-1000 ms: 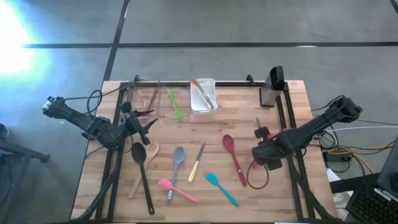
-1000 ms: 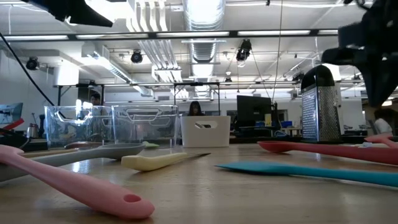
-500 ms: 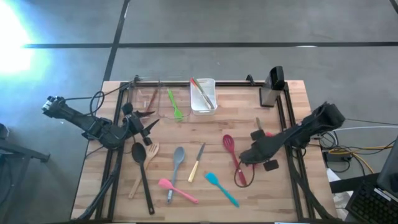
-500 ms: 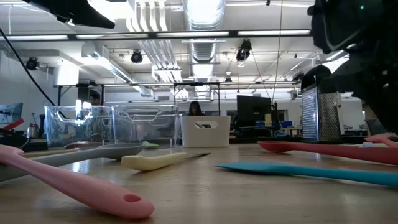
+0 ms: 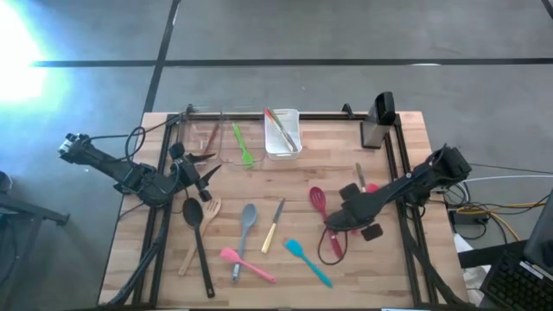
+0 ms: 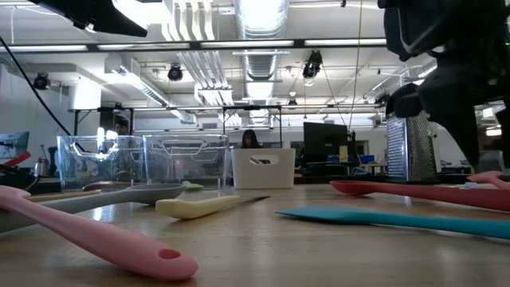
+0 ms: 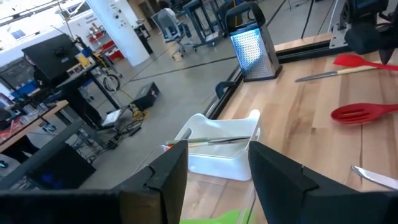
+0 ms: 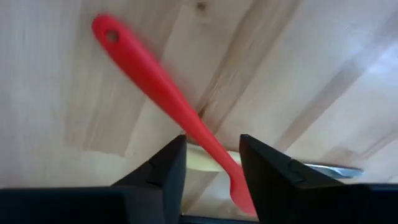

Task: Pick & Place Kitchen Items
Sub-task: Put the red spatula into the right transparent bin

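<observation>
Bare wood lies between the red spoon (image 5: 325, 215) and the table's (image 5: 406, 276) right rail. The right claw (image 5: 335, 223) hangs over the spoon's handle, fingers (image 8: 163, 171) apart, straddling it. The left claw (image 5: 210, 173), open and empty, waits near the bins (image 5: 207, 136).

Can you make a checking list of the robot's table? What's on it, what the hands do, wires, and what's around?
Surface: wooden table, black rails.
Job's things: red slotted spoon, teal spatula, pink spatula, black spoon lie loose.
Clutter: grater, white bin, clear bin.
Hands: right hand open, straddling the red handle; left hand open, empty.
Cables: cable loop by the right arm.
Surroundings: workshop, desks, monitors.
</observation>
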Robot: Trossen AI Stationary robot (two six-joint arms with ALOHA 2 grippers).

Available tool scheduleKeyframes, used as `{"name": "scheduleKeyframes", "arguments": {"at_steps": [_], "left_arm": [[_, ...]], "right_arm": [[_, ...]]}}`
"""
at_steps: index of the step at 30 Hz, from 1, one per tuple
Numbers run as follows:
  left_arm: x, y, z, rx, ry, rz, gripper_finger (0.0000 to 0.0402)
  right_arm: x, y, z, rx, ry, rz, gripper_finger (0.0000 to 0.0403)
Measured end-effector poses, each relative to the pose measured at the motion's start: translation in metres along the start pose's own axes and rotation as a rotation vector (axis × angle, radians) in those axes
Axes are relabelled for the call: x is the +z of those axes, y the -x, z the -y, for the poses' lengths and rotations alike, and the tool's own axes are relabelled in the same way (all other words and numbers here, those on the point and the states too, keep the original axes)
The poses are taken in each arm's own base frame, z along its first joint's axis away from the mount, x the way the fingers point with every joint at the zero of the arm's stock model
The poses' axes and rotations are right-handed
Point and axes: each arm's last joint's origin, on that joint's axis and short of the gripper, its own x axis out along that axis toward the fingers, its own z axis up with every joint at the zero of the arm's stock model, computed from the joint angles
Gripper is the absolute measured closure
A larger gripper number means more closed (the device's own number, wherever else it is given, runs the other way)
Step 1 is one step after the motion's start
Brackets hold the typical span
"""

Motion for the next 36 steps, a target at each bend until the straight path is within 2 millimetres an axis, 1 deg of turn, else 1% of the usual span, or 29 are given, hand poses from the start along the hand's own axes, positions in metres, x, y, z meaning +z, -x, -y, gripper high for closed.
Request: {"name": "scheduleKeyframes", "arguments": {"at_steps": [3, 7, 17, 24, 30, 36], "left_arm": [[0.000, 0.000, 0.000, 0.000, -0.009, 0.000, 0.0229], [0.000, 0.000, 0.000, 0.000, -0.010, -0.001, 0.0229], [0.000, 0.000, 0.000, 0.000, -0.013, -0.002, 0.0229], [0.000, 0.000, 0.000, 0.000, -0.014, -0.003, 0.0229], [0.000, 0.000, 0.000, 0.000, -0.014, -0.003, 0.0229], [0.000, 0.000, 0.000, -0.001, -0.010, -0.002, 0.0229]], "right_arm": [[-0.003, -0.005, -0.002, -0.001, 0.057, -0.020, 0.0235], [-0.003, -0.010, -0.004, -0.001, 0.113, -0.041, 0.0225], [0.009, -0.023, -0.005, 0.000, 0.123, -0.024, 0.0234], [0.011, -0.038, -0.007, 0.028, 0.136, -0.083, 0.0236], [0.010, -0.044, -0.008, 0.031, 0.142, -0.110, 0.0255], [0.010, -0.044, -0.008, 0.010, 0.146, -0.106, 0.0302]]}}
